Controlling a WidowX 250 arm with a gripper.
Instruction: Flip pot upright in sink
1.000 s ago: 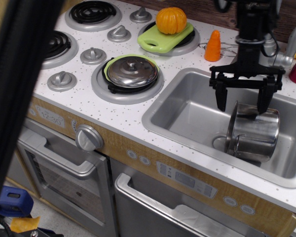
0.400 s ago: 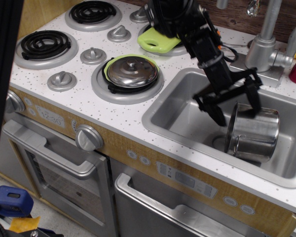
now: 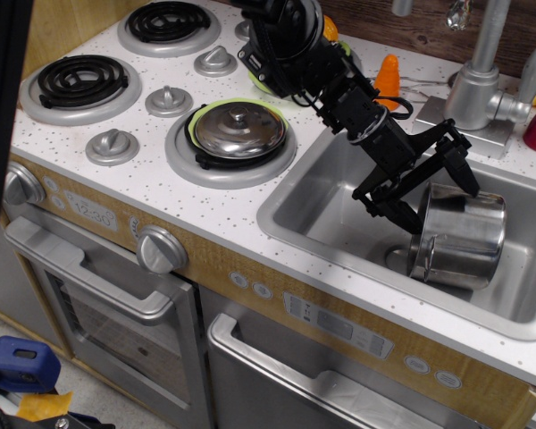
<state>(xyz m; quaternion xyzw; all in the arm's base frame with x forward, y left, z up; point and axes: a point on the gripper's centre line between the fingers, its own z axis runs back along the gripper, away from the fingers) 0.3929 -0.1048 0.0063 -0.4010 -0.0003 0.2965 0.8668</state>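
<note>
While pot [image 3: 457,237] lies tilted in sink [image 3: 330,192] | pincer [image 3: 433,183] spread wide, touching its upper rim | risk: slick steel slips, rolls off.

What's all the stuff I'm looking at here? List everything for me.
pot: one, shiny steel, tilted in the sink's right part
sink: one, grey, set in the speckled white countertop
lid: one, domed steel with a knob, on the front burner near the sink
coil burners: two visible, black, at the left
stove knobs: grey, between the burners
toy carrot: one, orange, behind the sink
faucet: one, silver, behind the sink
oven dial: grey, on the front panel
tool: one, black, jaws open, straddling the pot's upper rim
</note>
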